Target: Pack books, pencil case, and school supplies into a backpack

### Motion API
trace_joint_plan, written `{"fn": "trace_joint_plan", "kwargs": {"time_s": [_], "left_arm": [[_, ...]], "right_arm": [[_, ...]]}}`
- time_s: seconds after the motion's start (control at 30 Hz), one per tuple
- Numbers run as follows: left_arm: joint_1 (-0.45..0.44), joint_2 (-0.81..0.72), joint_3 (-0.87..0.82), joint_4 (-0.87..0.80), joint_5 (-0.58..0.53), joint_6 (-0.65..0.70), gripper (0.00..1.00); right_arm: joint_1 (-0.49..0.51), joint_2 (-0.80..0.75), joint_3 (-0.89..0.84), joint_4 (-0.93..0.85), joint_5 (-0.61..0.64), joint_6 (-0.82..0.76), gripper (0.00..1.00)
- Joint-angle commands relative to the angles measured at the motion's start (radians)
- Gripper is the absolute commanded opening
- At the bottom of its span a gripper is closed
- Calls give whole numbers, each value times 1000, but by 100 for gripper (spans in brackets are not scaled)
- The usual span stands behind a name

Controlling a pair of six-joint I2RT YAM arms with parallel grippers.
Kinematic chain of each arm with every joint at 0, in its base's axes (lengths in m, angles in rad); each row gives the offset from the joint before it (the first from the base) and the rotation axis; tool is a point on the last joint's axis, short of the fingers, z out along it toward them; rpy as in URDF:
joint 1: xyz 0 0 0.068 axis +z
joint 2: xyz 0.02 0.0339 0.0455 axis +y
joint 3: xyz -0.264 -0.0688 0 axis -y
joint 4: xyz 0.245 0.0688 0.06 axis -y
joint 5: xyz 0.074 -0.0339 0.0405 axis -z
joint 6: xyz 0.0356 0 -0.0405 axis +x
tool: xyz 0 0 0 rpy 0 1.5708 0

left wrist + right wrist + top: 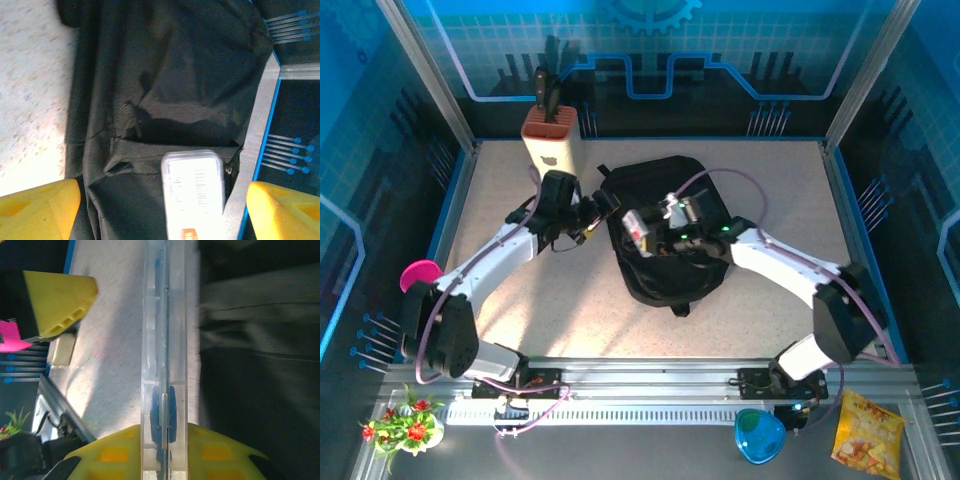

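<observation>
Right gripper [165, 442] pinches clear pencil case [165, 330] edge-up over backpack [665, 275] mid-counter [570, 320]. Left gripper [598, 212] wide, empty, beside backpack. Best: line case up with dark pocket mouth [175, 125], slide in end-first, release only once seated.
</observation>
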Motion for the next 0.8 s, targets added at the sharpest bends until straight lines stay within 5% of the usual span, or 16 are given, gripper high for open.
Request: {"fn": "trace_joint_plan", "kwargs": {"time_s": [0.0, 0.33, 0.77], "left_arm": [[-58, 86, 107, -51, -1, 183, 83], [-206, 424, 455, -166, -54, 472, 67], [-264, 585, 555, -279, -69, 610, 44]], "right_arm": [[-69, -119, -68, -131, 78, -38, 17], [-252, -269, -159, -387, 132, -1, 18], [-360, -124, -170, -311, 97, -20, 18]]}}
